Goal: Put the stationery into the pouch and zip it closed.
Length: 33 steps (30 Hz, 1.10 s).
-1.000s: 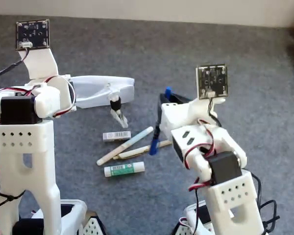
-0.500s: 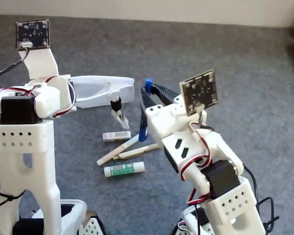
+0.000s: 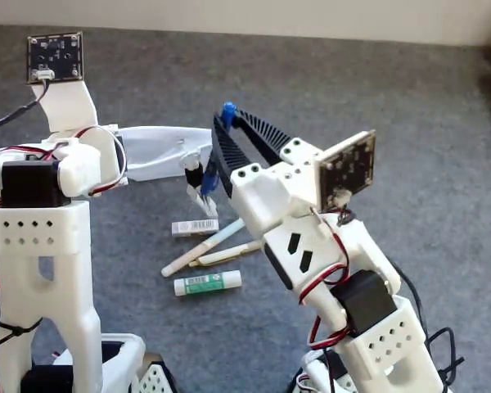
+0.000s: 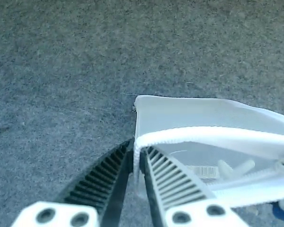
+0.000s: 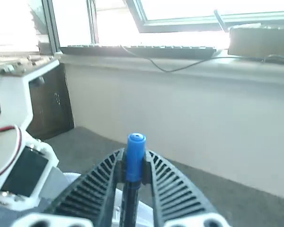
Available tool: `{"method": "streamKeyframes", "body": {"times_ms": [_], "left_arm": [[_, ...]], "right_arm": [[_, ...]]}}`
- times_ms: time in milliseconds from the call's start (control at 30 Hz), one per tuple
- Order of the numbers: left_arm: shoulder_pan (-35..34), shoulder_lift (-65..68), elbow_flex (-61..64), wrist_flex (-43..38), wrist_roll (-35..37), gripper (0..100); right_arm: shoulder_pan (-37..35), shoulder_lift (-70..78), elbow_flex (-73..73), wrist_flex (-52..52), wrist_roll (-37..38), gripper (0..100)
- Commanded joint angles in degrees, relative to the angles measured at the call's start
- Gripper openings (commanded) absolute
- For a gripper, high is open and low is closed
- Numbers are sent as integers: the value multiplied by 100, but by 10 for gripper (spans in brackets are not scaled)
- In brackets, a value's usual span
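Right gripper clamps blue pen near-upright, by the pouch mouth; left gripper pinches the pouch rim, lifting it open. Risks: pen snags rim, drops onto carpet; pinched fabric slips, mouth collapses.

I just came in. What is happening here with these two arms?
The left arm holds the white fabric pouch by its rim, jaws shut on it. The right arm grips a blue pen close to the pouch. A green-labelled glue stick and three other small items lie on the grey carpet.
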Motion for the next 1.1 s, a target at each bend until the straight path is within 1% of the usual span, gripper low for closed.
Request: {"method": "streamKeyframes", "body": {"times_ms": [0, 200, 333, 467, 567, 700, 900, 1067], "left_arm": [[66, 198, 198, -35, 79, 8], [57, 198, 198, -35, 79, 8], [31, 198, 198, -35, 79, 8], [31, 198, 198, -18, 79, 8], [31, 198, 198, -9, 79, 8], [31, 198, 198, -9, 79, 8], [31, 198, 207, -26, 79, 8], [31, 198, 215, -26, 79, 8]], "right_arm": [[-101, -154, -101, -585, 70, 5], [-681, -154, -101, -1226, 79, 5], [-1024, -145, -84, -1640, 677, 5], [-1297, -136, -40, -2158, 1020, 5], [-1323, -136, 259, -2527, 1204, 5], [-1332, -101, 822, -3213, 1670, 5], [-1314, 347, 1385, -4171, 2180, 5], [-1332, 558, 1631, -4321, 2198, 5]]}}
